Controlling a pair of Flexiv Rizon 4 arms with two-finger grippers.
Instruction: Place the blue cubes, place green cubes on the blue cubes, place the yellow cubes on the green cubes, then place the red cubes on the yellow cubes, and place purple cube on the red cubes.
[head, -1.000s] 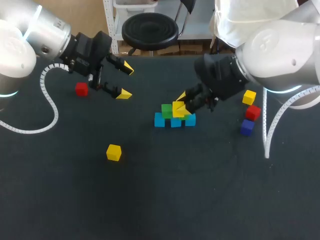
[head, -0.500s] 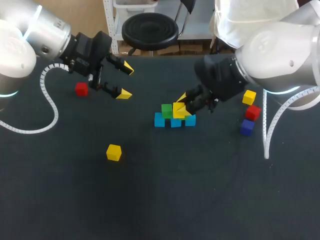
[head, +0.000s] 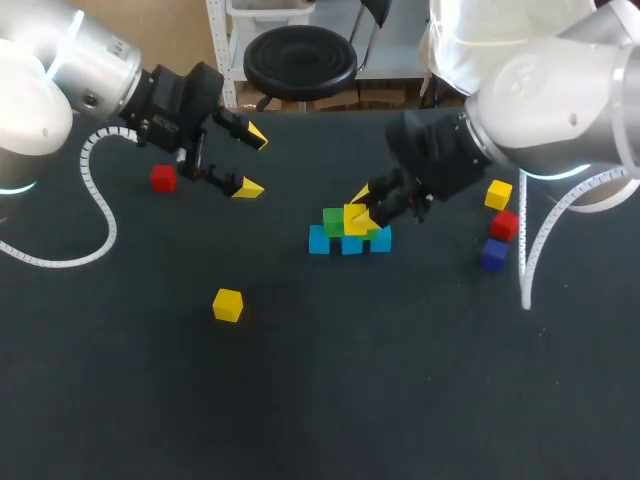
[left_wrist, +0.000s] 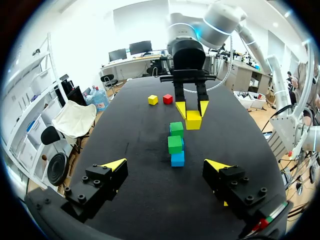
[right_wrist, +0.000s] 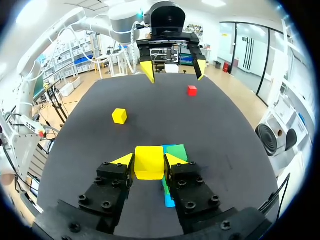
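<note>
Your right gripper pinches a yellow cube higher than and just in front of the green cubes on the blue cube row at the black table's middle; your left gripper (spread wide, empty) hangs near its far-left corner.

R claw clamped on yellow cube, in front of and higher than green cube.

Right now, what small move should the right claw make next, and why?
Probably ease the right claw over the green cubes, then down: it is shut on the yellow cube, which is still in front of the green cubes on the blue cubes.
</note>
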